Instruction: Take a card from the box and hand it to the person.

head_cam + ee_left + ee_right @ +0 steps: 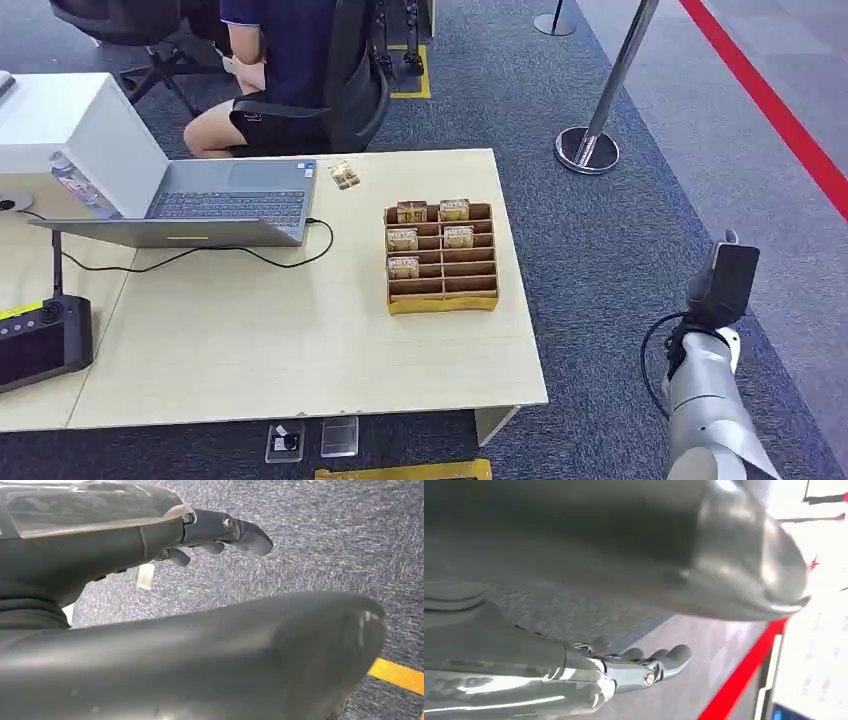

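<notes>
Card box (441, 258): a wooden slotted box is sitting on the light wooden table (280, 330), near its right edge, with cards (404, 240) standing in the upper slots.
Right hand (722, 282): it is hanging off the table's right side over grey carpet, fingers apart, holding nothing.
Left hand (220, 532): it is hanging over carpet, fingers loosely extended, grasping nothing.
Person (290, 60): sitting in a chair behind the table.
Laptop (215, 205): lying open, left of the box.

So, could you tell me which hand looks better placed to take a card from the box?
Probably the right hand: it is raised beside the table's right edge, on the side where the box stands. The left hand hangs over carpet, holding nothing.
</notes>
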`<state>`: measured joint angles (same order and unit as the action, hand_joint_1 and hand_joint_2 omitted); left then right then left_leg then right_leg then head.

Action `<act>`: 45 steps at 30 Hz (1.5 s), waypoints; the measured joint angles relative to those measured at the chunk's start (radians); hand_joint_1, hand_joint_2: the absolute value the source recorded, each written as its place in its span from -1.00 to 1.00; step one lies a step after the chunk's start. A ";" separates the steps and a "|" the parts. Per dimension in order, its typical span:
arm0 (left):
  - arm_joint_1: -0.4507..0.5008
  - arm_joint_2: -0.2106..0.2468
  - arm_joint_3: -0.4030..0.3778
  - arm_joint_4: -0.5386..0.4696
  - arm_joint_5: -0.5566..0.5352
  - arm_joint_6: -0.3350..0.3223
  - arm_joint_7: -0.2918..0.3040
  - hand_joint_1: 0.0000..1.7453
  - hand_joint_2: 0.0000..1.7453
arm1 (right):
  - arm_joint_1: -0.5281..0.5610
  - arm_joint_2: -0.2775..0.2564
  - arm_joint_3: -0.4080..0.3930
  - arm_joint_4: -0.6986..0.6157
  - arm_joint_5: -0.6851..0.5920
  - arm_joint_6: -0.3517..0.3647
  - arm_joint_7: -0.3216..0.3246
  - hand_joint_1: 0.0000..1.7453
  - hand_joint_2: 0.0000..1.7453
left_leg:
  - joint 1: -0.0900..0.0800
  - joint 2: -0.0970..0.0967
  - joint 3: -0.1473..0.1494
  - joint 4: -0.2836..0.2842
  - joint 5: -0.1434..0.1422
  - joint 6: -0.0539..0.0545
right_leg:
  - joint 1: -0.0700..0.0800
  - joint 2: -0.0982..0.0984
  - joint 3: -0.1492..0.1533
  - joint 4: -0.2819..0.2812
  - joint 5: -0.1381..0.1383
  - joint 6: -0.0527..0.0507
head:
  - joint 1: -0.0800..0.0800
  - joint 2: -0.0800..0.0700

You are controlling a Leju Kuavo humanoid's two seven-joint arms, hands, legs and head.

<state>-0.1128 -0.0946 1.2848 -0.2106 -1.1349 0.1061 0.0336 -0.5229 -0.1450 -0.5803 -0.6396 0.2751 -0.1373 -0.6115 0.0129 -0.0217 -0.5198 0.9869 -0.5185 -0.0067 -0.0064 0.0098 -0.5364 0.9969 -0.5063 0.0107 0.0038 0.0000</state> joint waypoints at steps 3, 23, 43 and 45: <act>0.000 -0.002 0.001 0.000 -0.001 0.000 0.001 -1.00 -1.00 | 0.019 0.021 0.030 -0.070 -0.016 0.011 0.014 -1.00 -1.00 | 0.000 0.000 0.000 0.000 0.000 0.000 | 0.000 0.000 0.000 0.000 0.000 0.000 | 0.000 0.000; 0.001 -0.010 0.009 0.000 -0.008 0.005 0.014 -1.00 -1.00 | 0.157 0.112 0.273 -0.527 -0.087 0.058 0.066 -1.00 -1.00 | 0.000 0.000 0.000 0.000 0.000 0.000 | 0.000 0.000 0.000 0.000 0.000 0.000 | -0.001 0.000; 0.001 -0.014 0.009 0.001 -0.026 0.003 0.014 -1.00 -1.00 | 0.274 0.130 0.490 -0.844 0.101 -0.142 0.108 -1.00 -1.00 | 0.000 0.000 0.000 0.000 0.000 0.000 | 0.000 0.000 0.000 0.000 0.000 0.000 | 0.000 0.000; 0.001 -0.014 0.009 0.001 -0.026 0.003 0.015 -1.00 -1.00 | 0.282 0.131 0.520 -0.862 0.192 -0.220 0.120 -1.00 -1.00 | 0.000 0.000 0.000 0.000 0.000 0.000 | 0.000 0.000 0.000 0.000 0.000 0.000 | 0.001 0.000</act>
<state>-0.1117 -0.1083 1.2936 -0.2094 -1.1608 0.1091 0.0488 -0.2407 -0.0145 -0.0598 -1.5015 0.4667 -0.3568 -0.4913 0.0129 -0.0213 -0.5198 0.9866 -0.5185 -0.0068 -0.0063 0.0101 -0.5367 0.9970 -0.5064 0.0106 0.0046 0.0000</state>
